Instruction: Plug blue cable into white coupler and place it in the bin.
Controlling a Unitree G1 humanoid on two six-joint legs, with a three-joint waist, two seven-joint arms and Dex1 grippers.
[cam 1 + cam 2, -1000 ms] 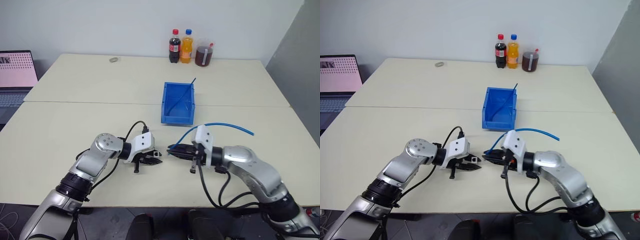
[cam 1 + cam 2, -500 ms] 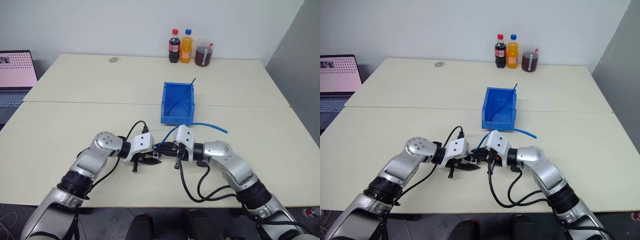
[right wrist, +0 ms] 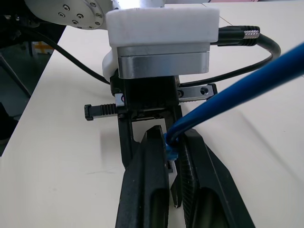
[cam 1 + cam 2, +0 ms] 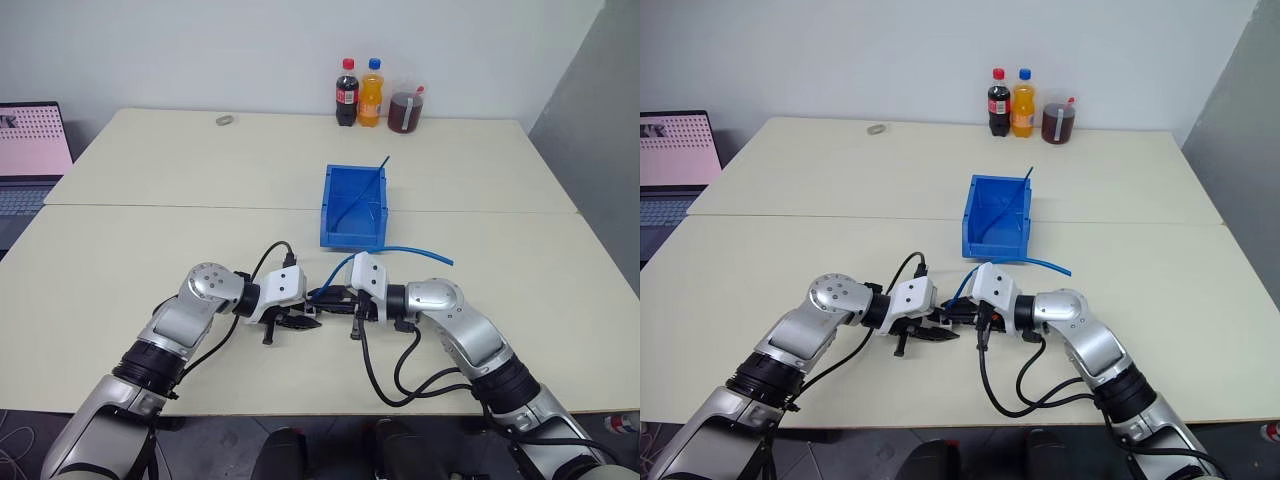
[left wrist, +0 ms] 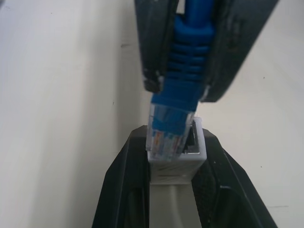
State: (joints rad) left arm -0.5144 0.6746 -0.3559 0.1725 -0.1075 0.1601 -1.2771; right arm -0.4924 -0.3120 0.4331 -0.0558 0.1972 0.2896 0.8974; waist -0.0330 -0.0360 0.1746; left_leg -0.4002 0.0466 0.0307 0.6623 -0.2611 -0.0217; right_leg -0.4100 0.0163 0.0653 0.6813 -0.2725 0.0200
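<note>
My left gripper point(image 4: 305, 321) is shut on the white coupler point(image 5: 176, 156), a small white block with its socket facing the right gripper. Fingertip to fingertip with it, my right gripper point(image 4: 327, 297) is shut on the blue boot of the blue cable point(image 4: 412, 250). The cable's clear plug point(image 5: 166, 135) sits at the coupler's socket mouth, a little off to one side; how deep it sits I cannot tell. From the right gripper the cable arcs up and off to the right above the table. The bin point(image 4: 350, 238), bright blue, stands just beyond both grippers at mid-table.
A thin dark blue strand point(image 4: 366, 190) leans inside the bin. Two bottles point(image 4: 348, 92) point(image 4: 373, 92) and a jar of dark liquid point(image 4: 406, 110) stand at the table's far edge. A laptop point(image 4: 30, 150) sits far left. A small round object point(image 4: 228, 120) lies at the back.
The right gripper has carried the cable's plug leftward to the left gripper's fingertips, and the cable's loop has swung along. The left gripper has stayed put.
</note>
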